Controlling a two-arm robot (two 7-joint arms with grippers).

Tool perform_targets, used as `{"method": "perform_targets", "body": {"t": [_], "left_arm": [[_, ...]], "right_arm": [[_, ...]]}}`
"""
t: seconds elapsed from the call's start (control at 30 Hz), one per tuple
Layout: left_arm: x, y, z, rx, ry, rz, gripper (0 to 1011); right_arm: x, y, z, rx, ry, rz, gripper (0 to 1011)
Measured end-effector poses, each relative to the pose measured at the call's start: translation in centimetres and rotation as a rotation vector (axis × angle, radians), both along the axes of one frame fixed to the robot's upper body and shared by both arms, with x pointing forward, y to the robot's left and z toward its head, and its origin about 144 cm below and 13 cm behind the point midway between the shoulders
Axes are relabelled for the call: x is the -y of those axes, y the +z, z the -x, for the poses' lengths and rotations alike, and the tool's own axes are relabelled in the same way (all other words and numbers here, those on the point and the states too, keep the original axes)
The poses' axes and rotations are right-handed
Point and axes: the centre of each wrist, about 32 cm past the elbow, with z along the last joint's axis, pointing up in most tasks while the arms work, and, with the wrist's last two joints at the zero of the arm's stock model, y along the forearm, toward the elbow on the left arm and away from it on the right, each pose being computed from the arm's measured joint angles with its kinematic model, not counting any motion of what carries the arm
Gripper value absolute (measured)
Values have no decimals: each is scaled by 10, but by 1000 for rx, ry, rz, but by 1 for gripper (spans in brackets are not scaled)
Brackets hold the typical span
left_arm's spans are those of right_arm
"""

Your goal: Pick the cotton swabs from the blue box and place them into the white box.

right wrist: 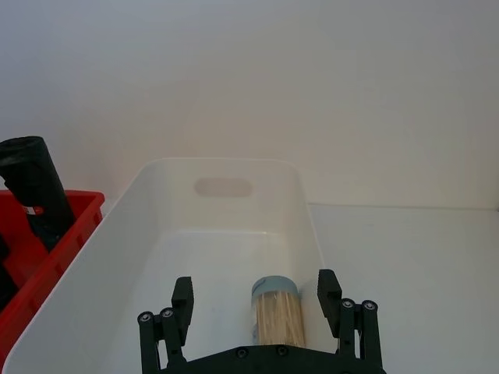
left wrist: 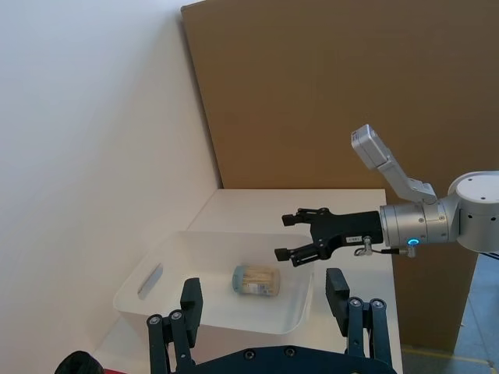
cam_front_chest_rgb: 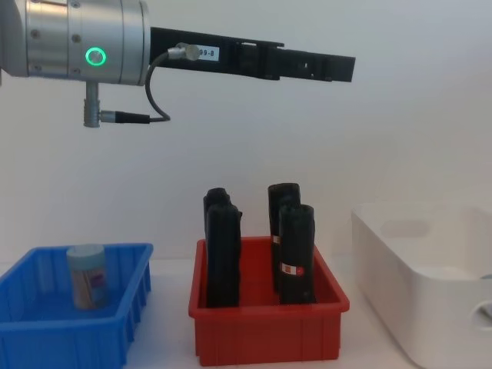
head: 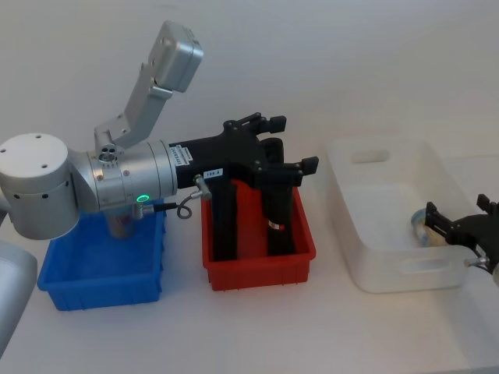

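Observation:
One jar of cotton swabs [cam_front_chest_rgb: 86,275] stands upright in the blue box [cam_front_chest_rgb: 46,338], at the left of the table [head: 101,284]. Another swab jar [right wrist: 278,312] lies on its side on the floor of the white box [right wrist: 234,187], also visible from the left wrist [left wrist: 256,280]. My right gripper [head: 460,220] hovers open over the white box's [head: 347,234] near right end, its fingers apart above the lying jar and holding nothing [right wrist: 255,294]. High over the red bin, my left gripper [head: 292,144] is open and empty [left wrist: 263,304].
A red bin [head: 257,269] with tall black cylinders [cam_front_chest_rgb: 296,254] stands between the blue and white boxes. The left arm's thick silver body [head: 86,183] covers part of the blue box from above. A brown board [left wrist: 351,93] stands beyond the table's right end.

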Motion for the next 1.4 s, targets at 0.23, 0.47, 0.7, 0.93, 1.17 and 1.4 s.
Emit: {"method": "perform_targets", "body": {"t": [0.23, 0.47, 0.7, 0.93, 1.17, 1.4], "left_arm": [[0, 0, 0, 0, 0, 0, 1004], [0, 0, 0, 0, 0, 0, 1004], [0, 0, 0, 0, 0, 0, 1004], [0, -2, 1, 1, 7, 1, 1004], [2, -12, 5, 10, 54, 0, 1004], [5, -27, 13, 27, 127, 0, 1004]], "right_arm": [[3, -2, -1, 8, -9, -13, 1001], [4, -1, 0, 20, -11, -25, 1001], [5, 0, 1, 29, -10, -30, 1002], [3, 0, 3, 32, -3, -31, 1002], [-9, 1, 14, 52, 43, -28, 1001], [-27, 3, 33, 84, 114, -27, 1002]]}}
